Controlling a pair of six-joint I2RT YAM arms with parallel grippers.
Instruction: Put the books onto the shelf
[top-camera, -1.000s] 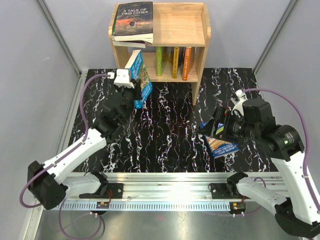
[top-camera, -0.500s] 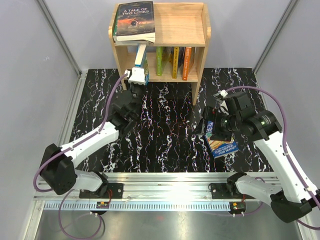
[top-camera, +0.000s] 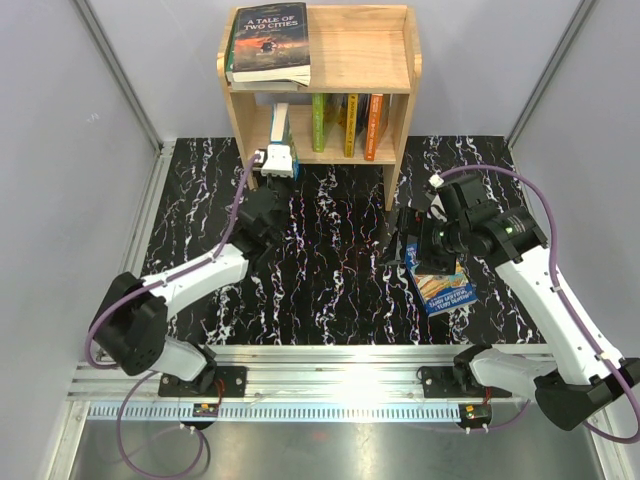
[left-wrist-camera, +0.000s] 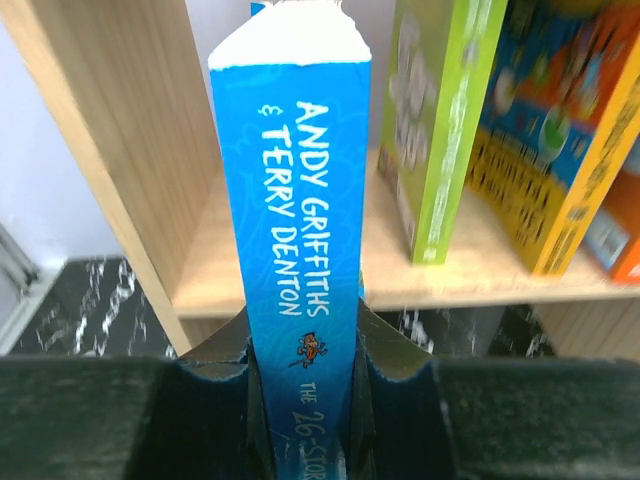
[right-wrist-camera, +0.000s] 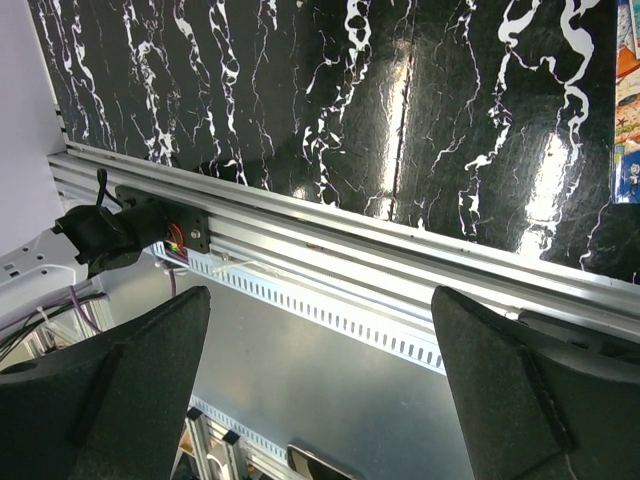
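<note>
Books are sitting in three spots around the shelf. A dark "A Tale of Two Cities" is lying flat on the left of its rimmed top board. Green, yellow and orange spines are standing upright in its lower tier. A bright-covered paperback is lying on the marbled table in front of its right side panel.

The left gripper is clamping a blue book upright, its top end poking into the lower tier's left part, beside the green spine. Only the left wrist view is showing the white lettering "Andy Griffiths & Terry Denton" down the blue spine, with fingers pressing on either side.

The right gripper is hanging near the lying paperback, its fingers spread wide and holding nothing. Its wrist view is showing table, metal rail and a sliver of cover.
</note>
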